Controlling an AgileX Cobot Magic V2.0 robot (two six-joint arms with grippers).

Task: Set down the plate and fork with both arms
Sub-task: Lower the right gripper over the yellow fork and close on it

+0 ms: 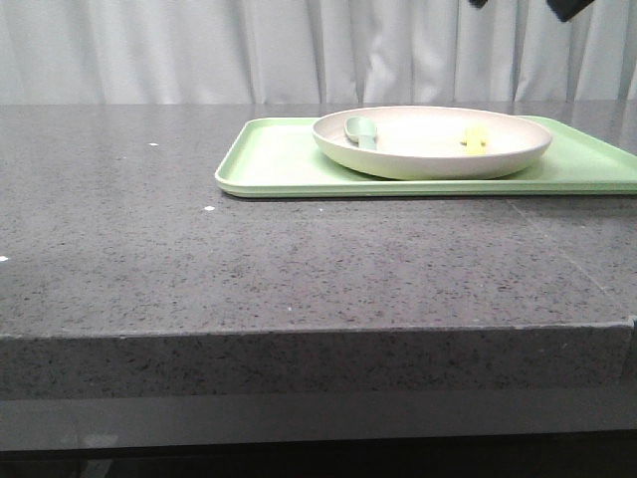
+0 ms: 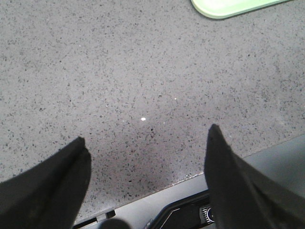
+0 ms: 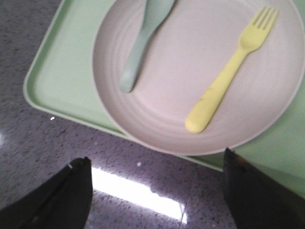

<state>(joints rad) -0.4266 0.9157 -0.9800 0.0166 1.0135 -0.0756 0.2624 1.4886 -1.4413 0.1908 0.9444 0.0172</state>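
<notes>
A cream plate (image 1: pixel 431 149) rests on a light-green tray (image 1: pixel 274 159) at the table's back right. In it lie a yellow fork (image 1: pixel 476 137) and a sage-green spoon (image 1: pixel 360 129). The right wrist view shows the plate (image 3: pixel 176 95) with the fork (image 3: pixel 228 71) and spoon (image 3: pixel 143 45) from above. My right gripper (image 3: pixel 155 164) is open and empty, above the bare tabletop just in front of the tray. My left gripper (image 2: pixel 145 143) is open and empty, above the table's near edge. A corner of the tray (image 2: pixel 228 7) shows far from it.
The grey speckled stone table (image 1: pixel 149 229) spreads to the left and front of the tray. Its front edge (image 2: pixel 157 186) lies under the left gripper. A white curtain hangs behind the table. A bright light reflection lies on the tabletop between the right fingers.
</notes>
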